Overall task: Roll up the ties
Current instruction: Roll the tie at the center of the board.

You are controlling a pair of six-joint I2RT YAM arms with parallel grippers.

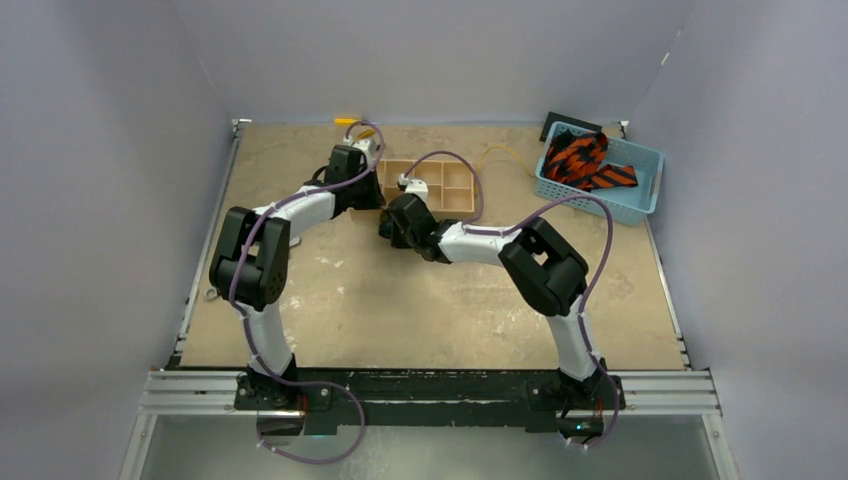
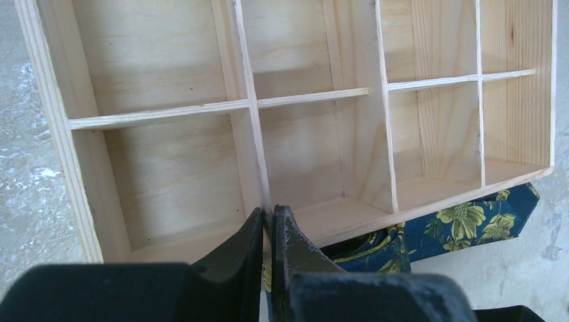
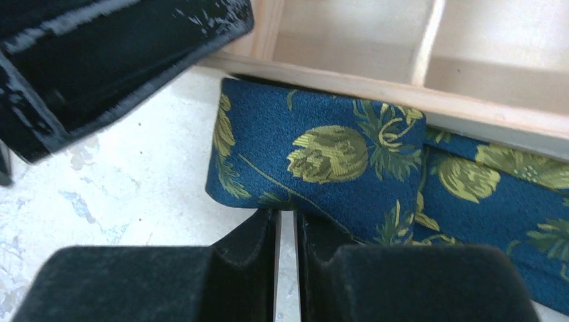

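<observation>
One folded navy floral tie (image 3: pixel 322 154) beside plywood tray (image 3: pixel 402 100); left hand (image 2: pixel 268 221) pinched shut, right hand (image 3: pixel 286 221) grip unclear.

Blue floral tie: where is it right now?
Right wrist view: the blue tie lies folded on the table against the wooden tray, outside its wall, with its folded edge at the tips of the right gripper.

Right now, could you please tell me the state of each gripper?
Left gripper: closed; whether it holds anything cannot be told.
Right gripper: closed, apparently pinching the edge of the folded blue fabric tie with yellow-green flowers.
</observation>
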